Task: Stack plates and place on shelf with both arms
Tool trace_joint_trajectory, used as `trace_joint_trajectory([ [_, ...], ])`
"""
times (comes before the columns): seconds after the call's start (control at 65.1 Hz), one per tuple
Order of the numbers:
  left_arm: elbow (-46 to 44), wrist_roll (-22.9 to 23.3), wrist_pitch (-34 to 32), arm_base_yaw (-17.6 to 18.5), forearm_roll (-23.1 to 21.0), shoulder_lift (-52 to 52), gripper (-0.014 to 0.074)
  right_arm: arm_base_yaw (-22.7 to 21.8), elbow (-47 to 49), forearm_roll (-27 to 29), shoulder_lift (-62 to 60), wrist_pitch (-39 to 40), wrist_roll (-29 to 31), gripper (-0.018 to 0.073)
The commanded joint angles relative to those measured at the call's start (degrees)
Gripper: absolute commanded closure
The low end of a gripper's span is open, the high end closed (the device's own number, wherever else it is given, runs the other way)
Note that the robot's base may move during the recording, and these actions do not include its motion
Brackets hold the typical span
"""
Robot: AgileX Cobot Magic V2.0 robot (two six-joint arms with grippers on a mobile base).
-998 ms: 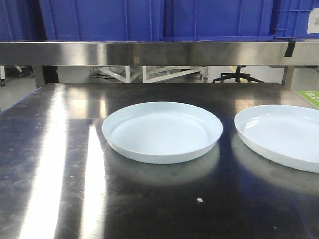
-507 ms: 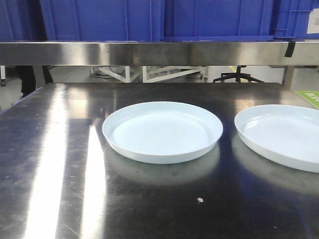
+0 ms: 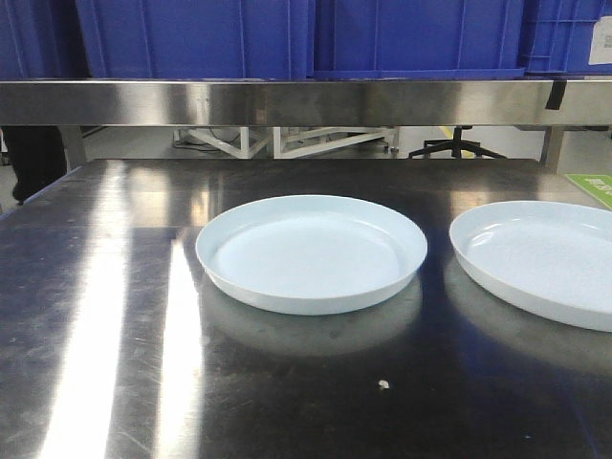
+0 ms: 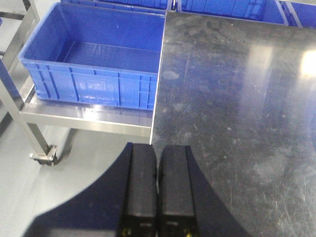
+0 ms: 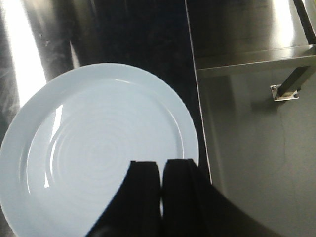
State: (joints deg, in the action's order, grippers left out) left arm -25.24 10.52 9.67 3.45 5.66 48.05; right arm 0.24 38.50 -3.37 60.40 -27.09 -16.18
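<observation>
Two pale blue-white plates lie apart on the steel tabletop, one in the middle (image 3: pixel 311 251) and one at the right (image 3: pixel 545 258), cut off by the frame edge. The shelf's steel front rail (image 3: pixel 306 101) runs across behind and above them. No arm shows in the front view. My right gripper (image 5: pixel 161 165) is shut and empty, hovering over the near right rim of a plate (image 5: pixel 94 148). My left gripper (image 4: pixel 157 150) is shut and empty too, above the tabletop's left edge (image 4: pixel 154 118), with no plate in its view.
Big blue crates (image 3: pixel 191 38) stand on the shelf. An open blue crate (image 4: pixel 94 54) sits on a low steel rack left of the table. Right of the plate the tabletop ends (image 5: pixel 200 113), with floor and a bolted steel leg (image 5: pixel 286 91) beyond.
A dark figure behind the table's far left corner has shifted left. The plates have not moved.
</observation>
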Motion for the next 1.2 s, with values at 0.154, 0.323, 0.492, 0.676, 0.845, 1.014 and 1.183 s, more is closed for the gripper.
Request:
trace_joint_trajectory([
  [0.154,-1.6,0.2,-5.4,0.5,0.2,-0.6,0.0511,0.1,2.2,-0.8,-0.7,1.4,0.5,0.0461],
  [0.323,-1.6,0.2,-5.3,0.5,0.2,-0.6,0.0511,0.1,2.2,-0.8,-0.7,-0.6,0.5,0.0420],
  [0.492,-1.6,0.2,-5.3,0.5,0.2,-0.6,0.0511,0.1,2.2,-0.8,-0.7,-1.6,0.5,0.0176],
  [0.676,-1.6,0.2,-5.3,0.5,0.2,-0.6,0.0511,0.1,2.2,-0.8,-0.7,-1.6,0.5,0.0114],
  [0.845,-1.6,0.2,-5.3,0.5,0.2,-0.6,0.0511,0.1,2.2,-0.8,-0.7,-0.9,0.5,0.0114],
  [1.014,-1.6,0.2,-5.3,0.5,0.2,-0.6,0.0511,0.1,2.2,-1.0,-0.5,-0.1,0.5,0.0114],
  [1.183,-1.6,0.2,-5.3,0.5,0.2,-0.6,0.0511,-0.3,2.2,-4.0,1.7,1.3,0.5,0.0114],
])
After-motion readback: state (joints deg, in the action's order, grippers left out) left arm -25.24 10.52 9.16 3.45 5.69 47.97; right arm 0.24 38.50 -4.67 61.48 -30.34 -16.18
